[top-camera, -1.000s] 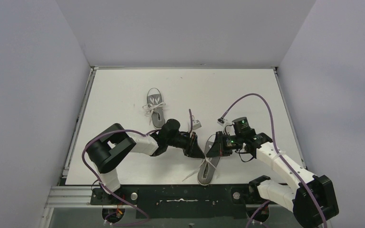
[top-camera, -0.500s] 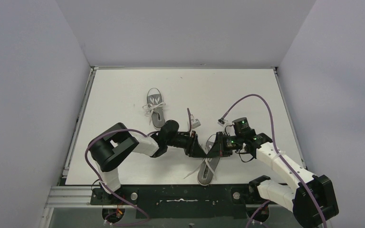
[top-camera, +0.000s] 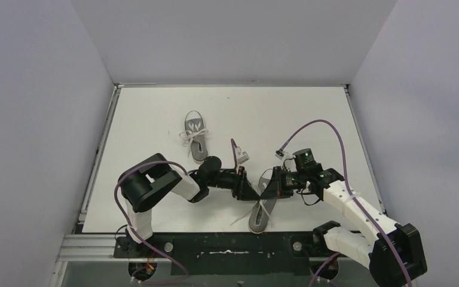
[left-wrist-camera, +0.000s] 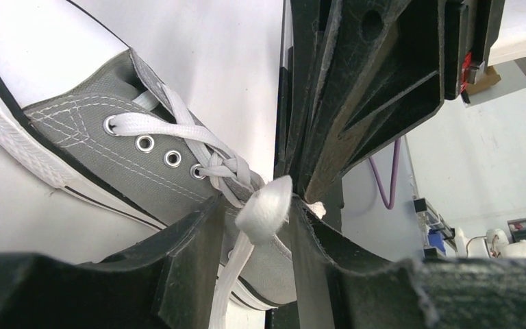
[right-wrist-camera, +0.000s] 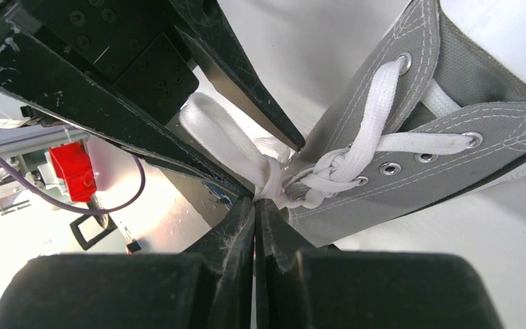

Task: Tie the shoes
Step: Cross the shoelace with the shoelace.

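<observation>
Two grey shoes lie on the white table. One shoe [top-camera: 195, 136] is at the far middle with its laces tied. The near shoe [top-camera: 261, 210] lies between my two grippers, which meet tip to tip over its laces. My left gripper [top-camera: 253, 192] [left-wrist-camera: 257, 214] is open, and a white lace loop [left-wrist-camera: 266, 204] stands between its fingers [left-wrist-camera: 190, 255], touching the right one. My right gripper [top-camera: 268, 190] [right-wrist-camera: 255, 201] is shut, with the lace [right-wrist-camera: 271, 179] pinched at its tips next to the twisted knot [right-wrist-camera: 315, 179]. Lace ends trail off the shoe's left side [top-camera: 240, 219].
The table's near edge and the black mounting rail [top-camera: 227, 245] are just in front of the near shoe. A purple cable [top-camera: 317, 125] arcs above the right arm. White walls enclose the table on three sides.
The left gripper's jaws have spread apart, freeing the lace loop they were closed on. The left arm has shifted slightly right. The right gripper stays shut in place.
</observation>
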Controlling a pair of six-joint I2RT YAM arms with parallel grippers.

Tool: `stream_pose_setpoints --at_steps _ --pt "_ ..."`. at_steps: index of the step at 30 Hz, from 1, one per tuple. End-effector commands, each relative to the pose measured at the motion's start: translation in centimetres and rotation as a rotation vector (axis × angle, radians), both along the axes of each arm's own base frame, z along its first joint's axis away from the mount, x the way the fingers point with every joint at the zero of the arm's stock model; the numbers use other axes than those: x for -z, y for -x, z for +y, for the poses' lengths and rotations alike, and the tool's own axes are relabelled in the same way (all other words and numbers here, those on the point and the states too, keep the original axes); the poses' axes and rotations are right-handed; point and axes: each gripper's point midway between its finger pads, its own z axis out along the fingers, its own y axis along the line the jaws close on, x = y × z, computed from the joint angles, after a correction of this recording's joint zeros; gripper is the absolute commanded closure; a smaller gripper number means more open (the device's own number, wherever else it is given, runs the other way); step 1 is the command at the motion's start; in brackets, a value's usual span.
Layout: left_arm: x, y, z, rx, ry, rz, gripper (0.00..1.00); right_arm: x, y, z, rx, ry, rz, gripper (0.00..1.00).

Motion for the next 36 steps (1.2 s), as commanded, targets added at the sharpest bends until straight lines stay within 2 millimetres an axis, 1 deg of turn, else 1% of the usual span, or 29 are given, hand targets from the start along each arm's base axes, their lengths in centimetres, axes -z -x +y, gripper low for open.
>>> stream_pose_setpoints --at_steps 1,5,7,9,12,13,16,20,22,29,32,36 --pt "-2.7 0.6 -0.6 0.023 0.115 -0.073 0.62 -1.0 -1.6 0.4 0.015 -0.018 -0.068 1.0" --pt "-3.1 0.6 -0.9 0.023 0.125 -0.088 0.61 -1.0 -1.7 0.6 0.006 -0.018 -0.062 1.0" --pt "-3.1 0.6 -1.3 0.027 0.126 -0.092 0.62 -1.0 -1.7 0.6 0.005 -0.019 -0.061 1.0" --pt "-3.0 0.6 -1.5 0.03 0.123 -0.093 0.67 -1.2 -1.7 0.6 0.003 -0.02 -0.065 1.0" --pt "-2.9 0.6 -1.6 0.03 0.126 -0.093 0.83 -1.2 -1.6 0.6 -0.002 -0.018 -0.063 1.0" --pt "-2.8 0.6 -1.6 0.032 0.122 -0.091 0.87 -1.3 -1.6 0.5 0.0 -0.015 -0.067 1.0" --pt "-2.3 0.8 -1.1 0.032 0.106 -0.096 0.93 -1.6 -1.6 0.3 0.005 -0.007 -0.076 1.0" --pt "-1.7 0.6 -0.7 0.019 0.07 -0.101 0.98 -1.8 -1.3 0.3 -0.006 -0.012 -0.072 1.0" --pt "-1.7 0.3 -0.8 0.012 0.06 -0.102 0.99 -1.9 -1.0 0.3 -0.015 -0.015 -0.071 1.0" --pt "-0.3 -0.3 -0.7 -0.001 -0.029 -0.119 0.99 -2.5 -0.3 0.5 -0.039 -0.045 -0.061 1.0" --pt "-0.2 -0.6 -1.1 -0.007 -0.063 -0.138 0.99 -2.5 -0.1 0.8 -0.04 -0.07 -0.049 1.0" --pt "-0.5 -0.9 -1.5 -0.015 -0.079 -0.17 0.99 -2.9 -0.5 1.2 -0.028 -0.092 -0.065 1.0"
